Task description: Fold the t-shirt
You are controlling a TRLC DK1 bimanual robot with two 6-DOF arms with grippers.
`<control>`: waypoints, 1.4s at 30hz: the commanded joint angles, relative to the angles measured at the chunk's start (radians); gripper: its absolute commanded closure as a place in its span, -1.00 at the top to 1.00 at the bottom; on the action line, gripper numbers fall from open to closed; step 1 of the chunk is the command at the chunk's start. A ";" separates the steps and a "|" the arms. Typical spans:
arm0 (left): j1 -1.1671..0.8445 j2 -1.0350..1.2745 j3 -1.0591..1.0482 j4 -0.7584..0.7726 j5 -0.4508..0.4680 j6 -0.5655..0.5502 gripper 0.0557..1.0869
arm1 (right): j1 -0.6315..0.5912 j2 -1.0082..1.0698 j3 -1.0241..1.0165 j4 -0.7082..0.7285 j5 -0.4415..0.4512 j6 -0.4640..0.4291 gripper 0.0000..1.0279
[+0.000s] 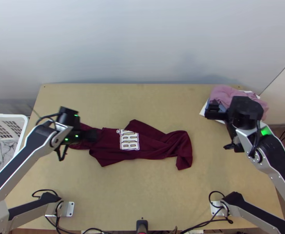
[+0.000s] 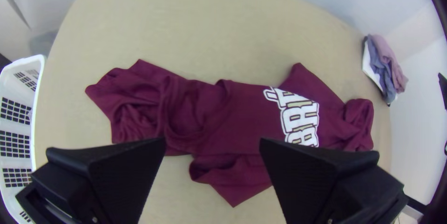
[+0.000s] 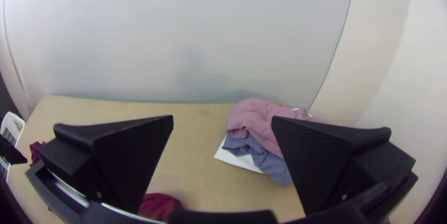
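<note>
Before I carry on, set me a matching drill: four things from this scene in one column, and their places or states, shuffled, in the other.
Things
1. Maroon t-shirt
2. Pink cloth
3. White laundry basket
4. Left gripper

Places and states
A. Beside the table, with grey cloth in it
B. Open, above one end of the garment to be folded
C. Rumpled across the middle of the tabletop, white lettering showing
D. At the far right corner, on top of blue-grey cloth

Right pairs: 1-C, 2-D, 3-A, 4-B
</note>
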 commanded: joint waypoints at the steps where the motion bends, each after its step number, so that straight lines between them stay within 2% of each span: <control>1: 0.214 0.017 -0.052 -0.006 0.014 0.040 0.90 | 0.065 0.081 0.049 0.029 0.000 0.002 0.90; 3: 0.247 0.046 -0.058 -0.005 0.014 0.042 0.90 | 0.119 0.113 0.058 0.029 0.000 -0.001 0.80; 13: 0.399 0.129 -0.057 -0.005 0.016 0.039 0.90 | 0.356 0.328 0.081 0.046 -0.004 0.020 0.81; 17: 0.422 0.154 -0.054 -0.005 0.016 0.028 0.90 | 0.424 0.449 0.133 0.048 -0.008 0.074 0.81; 25: 0.436 0.252 0.009 0.000 0.016 -0.016 0.90 | 0.505 0.662 0.294 0.035 -0.073 0.168 0.80; 33: 0.445 0.364 0.112 -0.002 0.014 -0.038 0.89 | 0.547 0.857 0.464 0.026 -0.185 0.201 0.80; 37: 0.434 0.402 0.163 -0.026 0.016 -0.047 0.89 | 0.556 0.901 0.494 0.020 -0.222 0.247 0.80; 38: 0.424 0.408 0.175 -0.039 0.016 -0.050 0.84 | 0.559 0.903 0.494 0.020 -0.227 0.255 0.80; 39: 0.411 0.410 0.180 -0.048 0.020 -0.055 0.78 | 0.565 0.904 0.494 0.017 -0.227 0.257 0.80; 42: 0.370 0.414 0.180 -0.058 0.027 -0.058 0.78 | 0.571 0.904 0.486 0.012 -0.227 0.258 0.80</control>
